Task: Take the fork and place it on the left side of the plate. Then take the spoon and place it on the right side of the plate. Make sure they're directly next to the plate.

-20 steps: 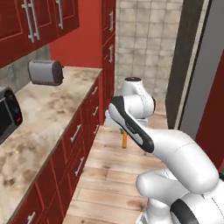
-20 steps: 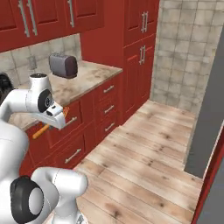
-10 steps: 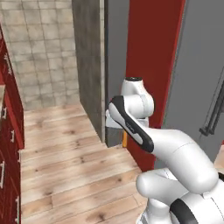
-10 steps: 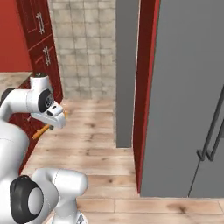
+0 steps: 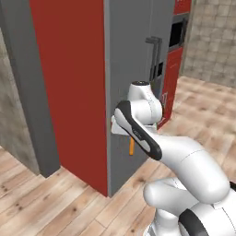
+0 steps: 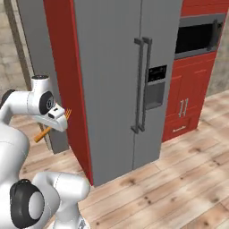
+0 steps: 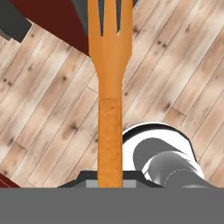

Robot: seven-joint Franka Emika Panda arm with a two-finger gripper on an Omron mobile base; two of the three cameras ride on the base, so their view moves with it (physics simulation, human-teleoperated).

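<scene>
My gripper (image 6: pixel 56 123) is shut on the slim orange fork (image 6: pixel 44 133), held up in the air close to the arm's white body. In the hand view the fork (image 7: pixel 109 87) runs straight up from between the fingertips of the gripper (image 7: pixel 109 178), tines at the top, over wooden floor. In the left base view the fork (image 5: pixel 131 146) hangs below the hand in front of the grey fridge. The spoon and the plate are out of view.
A tall grey double-door fridge (image 6: pixel 116 67) with red side panels (image 5: pixel 69 83) stands right ahead of the arm. To its right are a built-in oven (image 6: pixel 197 38) and red drawers (image 6: pixel 183 107). Wooden floor (image 6: pixel 179 179) spreads in front.
The whole picture has swung: the base has turned away from the counter and red cabinets to face the fridge. The arm keeps the same pose with the fork still gripped.
</scene>
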